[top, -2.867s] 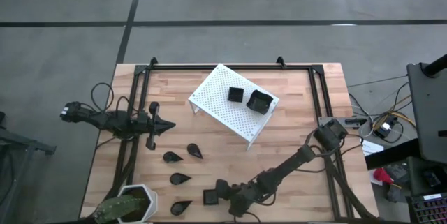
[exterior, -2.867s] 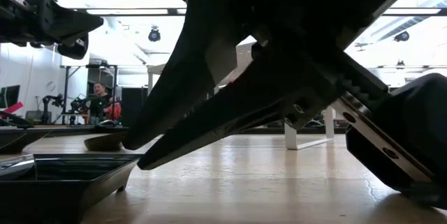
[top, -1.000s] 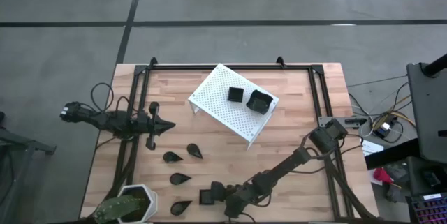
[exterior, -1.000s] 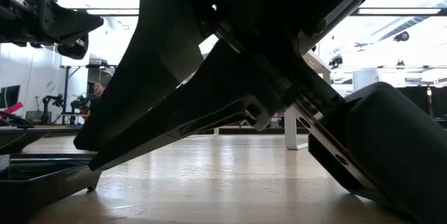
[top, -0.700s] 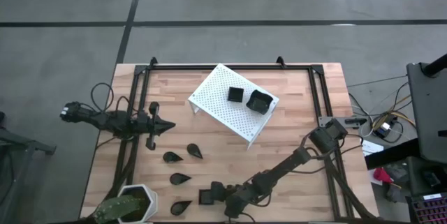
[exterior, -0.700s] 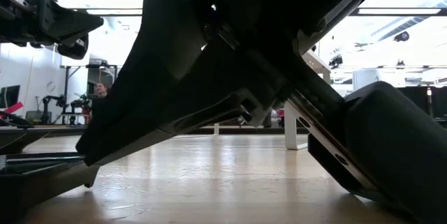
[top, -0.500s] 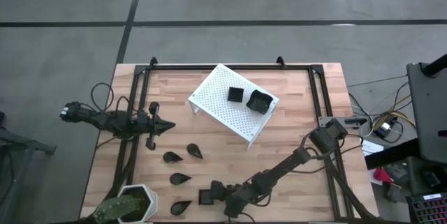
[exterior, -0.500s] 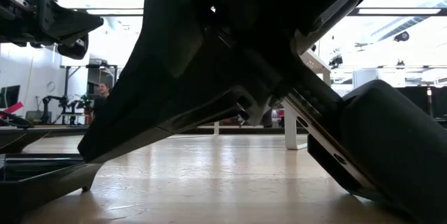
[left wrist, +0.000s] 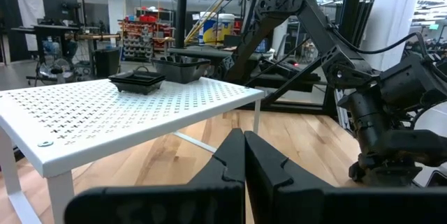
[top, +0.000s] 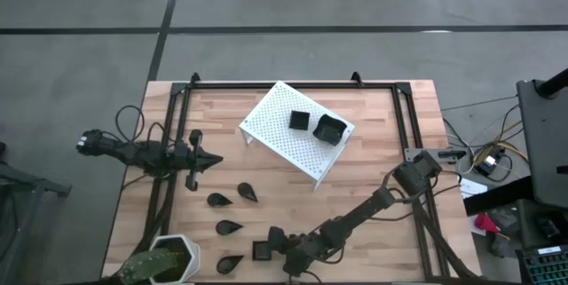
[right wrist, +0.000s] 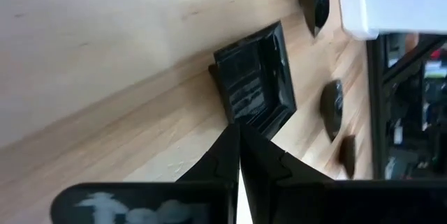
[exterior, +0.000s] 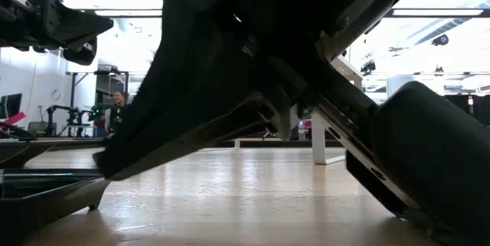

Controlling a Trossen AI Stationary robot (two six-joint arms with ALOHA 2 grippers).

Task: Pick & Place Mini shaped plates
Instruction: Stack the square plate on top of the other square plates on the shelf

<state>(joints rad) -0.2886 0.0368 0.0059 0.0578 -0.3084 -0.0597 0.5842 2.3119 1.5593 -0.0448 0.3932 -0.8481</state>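
Square plate (right wrist: pixel 254 77) lies flat at the table's (top: pixel 373 134) near edge, right gripper (right wrist: pixel 237 132) pressed together beside its rim: approach step. Next move, by judgement: open and grasp the plate. Left gripper (left wrist: pixel 244 155), pressed together, waits far left.
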